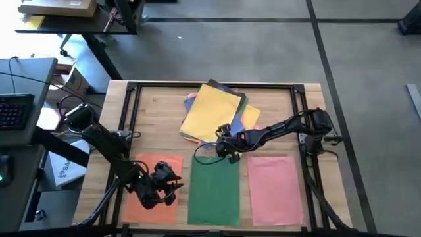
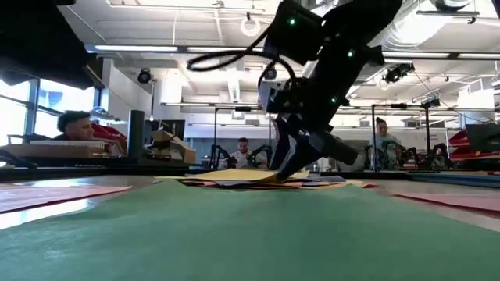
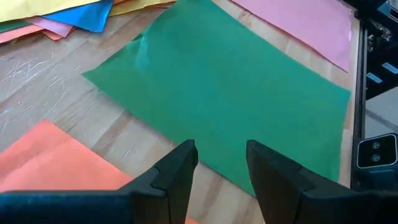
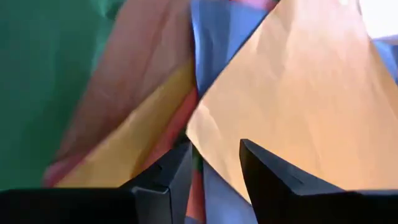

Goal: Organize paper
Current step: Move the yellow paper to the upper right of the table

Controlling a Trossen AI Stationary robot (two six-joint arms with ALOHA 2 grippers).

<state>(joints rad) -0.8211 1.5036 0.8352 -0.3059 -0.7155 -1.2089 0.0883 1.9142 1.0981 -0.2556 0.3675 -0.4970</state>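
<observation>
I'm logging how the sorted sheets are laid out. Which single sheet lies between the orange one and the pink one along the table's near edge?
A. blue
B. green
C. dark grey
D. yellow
B: in the high view the green sheet lies flat between the orange sheet and the pink sheet.

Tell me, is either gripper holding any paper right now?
No. Left gripper hangs open over the wooden table; right gripper is open at the yellow paper sheet's near edge.

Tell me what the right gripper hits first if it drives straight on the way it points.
Most likely the yellow sheet topping the mixed pile: the right gripper, fingers apart, is at that sheet's near corner. Depth is unclear, so the layers beneath could touch first.
</observation>
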